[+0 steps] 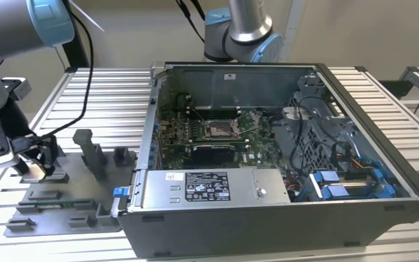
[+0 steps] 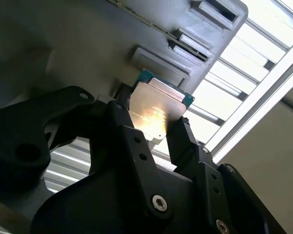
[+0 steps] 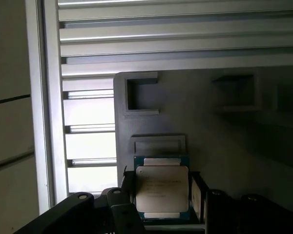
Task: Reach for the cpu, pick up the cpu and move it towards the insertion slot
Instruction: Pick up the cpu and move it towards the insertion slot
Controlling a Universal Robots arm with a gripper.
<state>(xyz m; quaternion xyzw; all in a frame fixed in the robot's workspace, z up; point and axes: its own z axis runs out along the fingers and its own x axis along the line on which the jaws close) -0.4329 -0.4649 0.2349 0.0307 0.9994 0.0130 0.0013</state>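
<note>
Shiny metal cpu [image 3: 162, 187], matt plastic fixture tray [image 3: 200, 122], ribbed metal table [image 3: 185, 48]

Cpu [image 3: 162, 191] pale silver, teal-green edging; gripper [image 2: 154, 130] black; fixture tray [image 1: 63, 219] grey; insertion slot [image 1: 219, 130] silver-framed, dark-centred; motherboard [image 1: 172, 136] green; table [image 1: 107, 98] ribbed silver.

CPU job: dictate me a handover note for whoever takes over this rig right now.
Gripper: shut on the cpu, with fingers on two opposite edges.
Cpu: over the grey fixture plate at the exterior view's left, outside the computer case.
Insertion slot: on the motherboard inside the case.
Done: reach and grasp.
Left: the carry; the cpu is not yet near the slot.
</note>
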